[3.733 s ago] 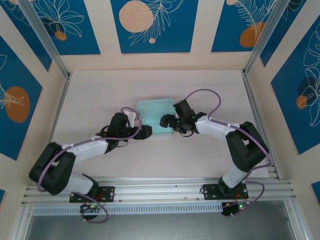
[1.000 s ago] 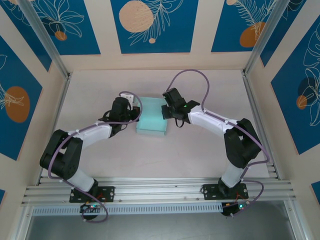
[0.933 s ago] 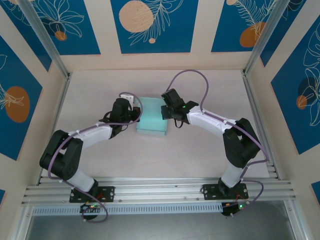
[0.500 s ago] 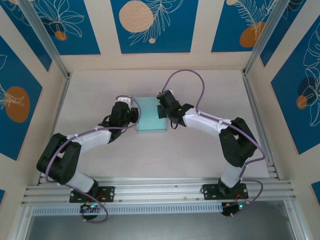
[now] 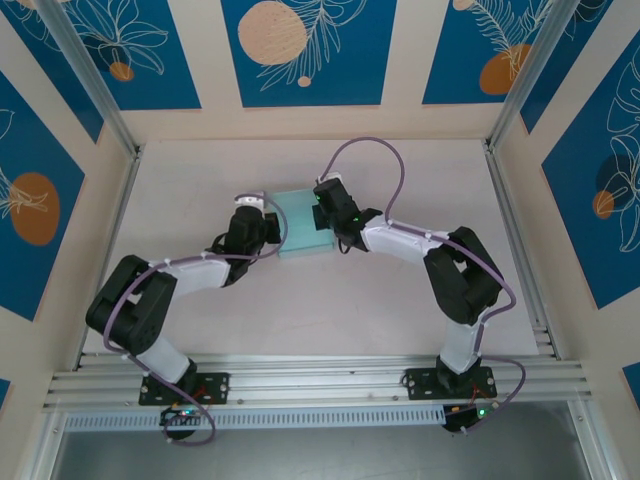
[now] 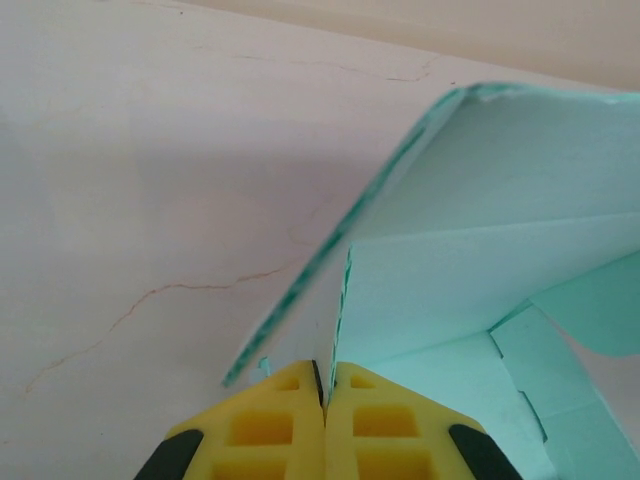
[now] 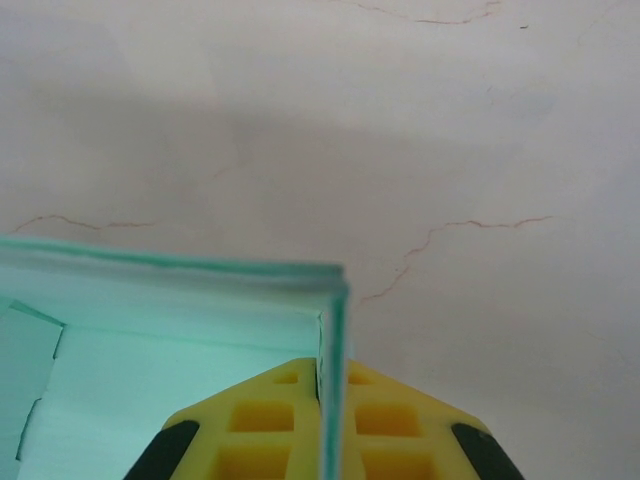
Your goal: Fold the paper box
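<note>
- Evidently the step in hand is raising and setting the side walls. The paper box [image 5: 303,228] sits on the tabletop [image 5: 200,180] between the two arms, partly formed, with walls standing and inner flaps not yet tucked.
- The left gripper [image 6: 325,385] is clenched on a thin upright wall at the box's left side, and its yellow pads meet with the card edge pinched between them.
- The right gripper [image 7: 333,378] is likewise clamped on the opposite wall near a corner, where the card looks doubled over.
- Next, as I judge it, the doubled wall needs pressing down so that it locks against the floor of the box while the other side is held steady. Thin card calls for a gentle squeeze, or it may crease off its score lines.
</note>
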